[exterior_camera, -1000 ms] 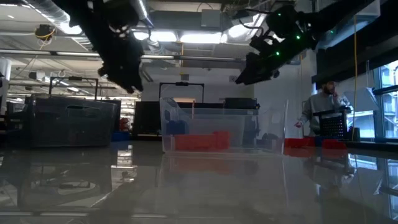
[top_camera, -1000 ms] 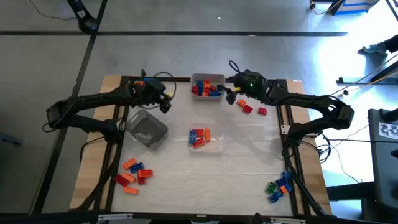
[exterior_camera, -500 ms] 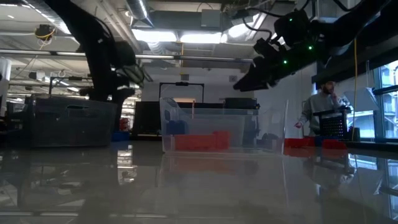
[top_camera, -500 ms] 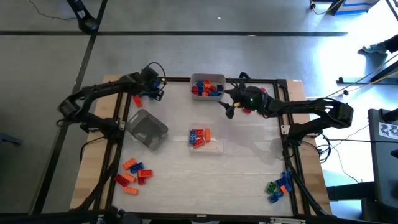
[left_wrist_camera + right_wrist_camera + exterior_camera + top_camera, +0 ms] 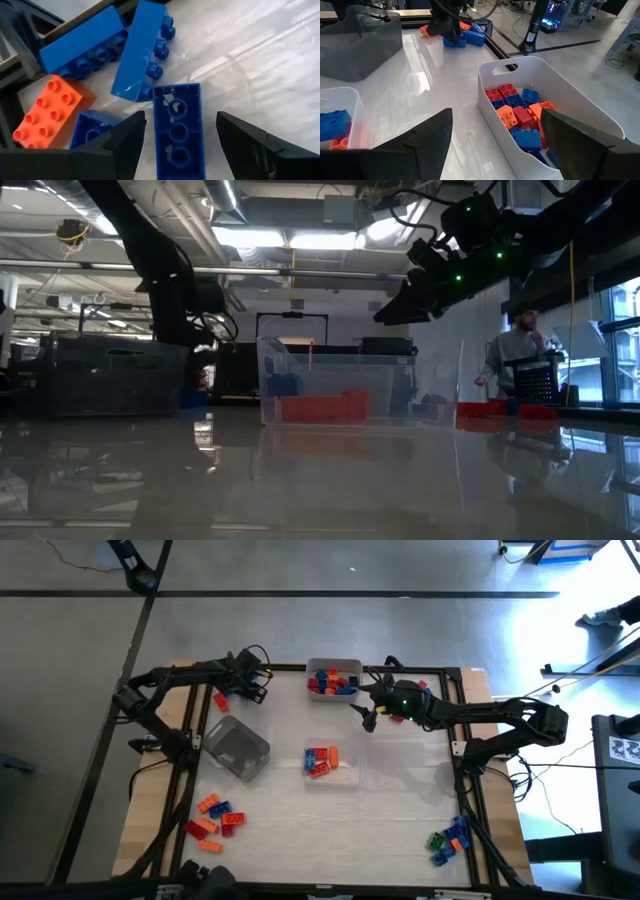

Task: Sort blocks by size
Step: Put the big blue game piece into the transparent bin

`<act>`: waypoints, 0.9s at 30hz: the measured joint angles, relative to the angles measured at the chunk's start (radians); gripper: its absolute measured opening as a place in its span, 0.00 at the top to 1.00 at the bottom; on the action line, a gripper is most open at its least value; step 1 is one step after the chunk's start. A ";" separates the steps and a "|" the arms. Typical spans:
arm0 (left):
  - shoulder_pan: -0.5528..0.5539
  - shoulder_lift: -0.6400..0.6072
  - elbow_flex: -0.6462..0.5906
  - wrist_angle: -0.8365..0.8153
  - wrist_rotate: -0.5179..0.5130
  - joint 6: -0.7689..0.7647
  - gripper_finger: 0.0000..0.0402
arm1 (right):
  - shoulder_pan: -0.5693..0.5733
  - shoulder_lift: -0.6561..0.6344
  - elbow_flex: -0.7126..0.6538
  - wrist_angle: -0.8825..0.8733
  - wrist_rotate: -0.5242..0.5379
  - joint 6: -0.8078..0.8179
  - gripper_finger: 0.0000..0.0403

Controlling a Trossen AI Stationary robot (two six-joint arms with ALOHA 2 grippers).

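Glossy white surface (image 5: pixel 400 790) carries three bins and several groups of blocks. Left gripper (image 5: pixel 175 145) is at the far left corner with jaws spread wide and holding nothing; an upturned blue block (image 5: pixel 176 132) lies between its fingers, beside more blue blocks (image 5: pixel 142 50) and an orange block (image 5: pixel 47 107). Right gripper (image 5: pixel 367 717) hovers near the far edge, jaws also wide and empty, just beside the white bin (image 5: pixel 560 95) holding red, orange and blue blocks (image 5: pixel 517 112). A clear bin (image 5: pixel 345 772) at centre holds blocks; a grey bin (image 5: pixel 238 748) stands angled toward the left edge. Loose blocks sit at both near corners.
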 joint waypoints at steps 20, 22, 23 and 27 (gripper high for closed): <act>0.000 0.036 0.003 0.031 0.050 0.114 0.69 | 0.000 0.000 0.000 -0.001 0.000 0.000 0.25; -0.006 0.032 0.003 0.025 0.049 0.126 0.70 | 0.000 0.000 0.000 -0.002 0.000 0.000 0.25; -0.010 0.026 0.003 0.013 0.049 0.132 0.70 | 0.000 0.000 0.000 -0.004 0.000 0.000 0.25; -0.051 -0.045 0.001 -0.015 0.050 0.140 0.68 | -0.001 0.000 0.000 -0.011 0.000 0.000 0.25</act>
